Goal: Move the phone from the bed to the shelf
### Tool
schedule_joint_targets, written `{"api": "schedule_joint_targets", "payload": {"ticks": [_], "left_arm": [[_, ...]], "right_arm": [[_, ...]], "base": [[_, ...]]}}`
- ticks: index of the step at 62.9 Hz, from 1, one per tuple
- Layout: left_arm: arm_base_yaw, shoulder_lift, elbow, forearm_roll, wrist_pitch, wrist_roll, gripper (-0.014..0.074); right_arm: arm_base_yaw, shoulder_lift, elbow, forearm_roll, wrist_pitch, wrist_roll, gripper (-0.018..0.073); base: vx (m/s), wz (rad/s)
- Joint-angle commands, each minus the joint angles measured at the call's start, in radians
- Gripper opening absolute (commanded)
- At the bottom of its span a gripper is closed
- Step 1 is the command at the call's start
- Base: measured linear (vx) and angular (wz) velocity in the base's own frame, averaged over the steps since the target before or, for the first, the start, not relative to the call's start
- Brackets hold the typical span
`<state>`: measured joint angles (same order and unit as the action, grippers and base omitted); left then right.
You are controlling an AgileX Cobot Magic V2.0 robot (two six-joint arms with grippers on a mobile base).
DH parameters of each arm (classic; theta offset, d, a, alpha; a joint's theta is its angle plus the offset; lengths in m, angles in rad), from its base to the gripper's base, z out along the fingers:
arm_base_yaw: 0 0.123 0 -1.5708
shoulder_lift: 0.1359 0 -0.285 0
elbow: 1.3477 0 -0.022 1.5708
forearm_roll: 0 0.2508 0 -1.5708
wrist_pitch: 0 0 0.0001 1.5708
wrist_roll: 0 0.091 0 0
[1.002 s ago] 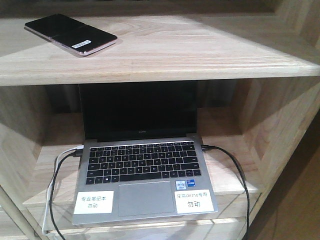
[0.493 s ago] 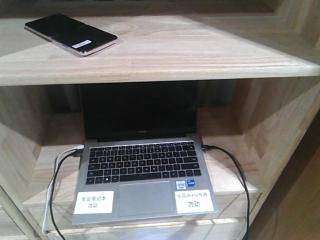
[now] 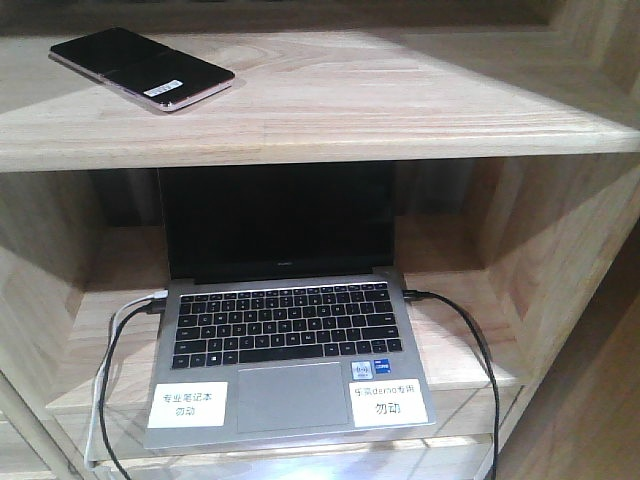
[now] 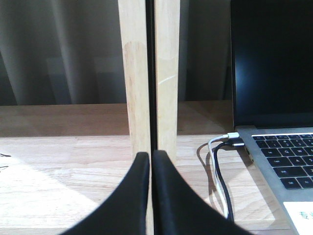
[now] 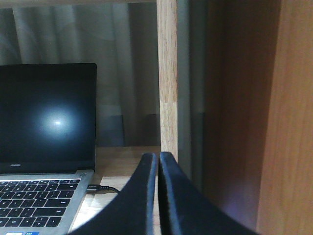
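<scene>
The black phone [image 3: 140, 67] lies flat at the left of the upper plank of the light-wood shelf [image 3: 420, 100], white sticker toward its near end, nothing touching it. Neither gripper shows in the front view. In the left wrist view my left gripper [image 4: 151, 156] is shut with nothing between its black fingers, low in front of a wooden upright [image 4: 149, 73]. In the right wrist view my right gripper [image 5: 158, 157] is likewise shut and empty, beside a shelf upright [image 5: 167, 73]. The bed is out of view.
An open grey laptop [image 3: 285, 340] with a black screen sits on the lower tier, cables [image 3: 110, 380] plugged in on both sides. It appears at the right of the left wrist view [image 4: 274, 98] and the left of the right wrist view [image 5: 46, 127]. Wooden side walls [image 3: 560, 250] enclose the tier.
</scene>
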<state>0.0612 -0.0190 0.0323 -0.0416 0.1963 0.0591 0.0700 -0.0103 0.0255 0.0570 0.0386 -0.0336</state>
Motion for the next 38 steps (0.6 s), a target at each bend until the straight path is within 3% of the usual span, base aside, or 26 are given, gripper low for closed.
{"api": "schedule_joint_targets", "payload": {"ticks": [1,38], "left_arm": [[0.000,-0.008,0.007,-0.009,-0.070,0.000,0.0001],[0.000,-0.008,0.007,-0.009,-0.070,0.000,0.0001]], "right_arm": [[0.002,-0.012,0.012,-0.011,-0.074,-0.009,-0.0005],[0.002,-0.012,0.012,-0.011,-0.074,-0.009,-0.0005]], "base": [[0.00,0.00],[0.00,0.00]]}}
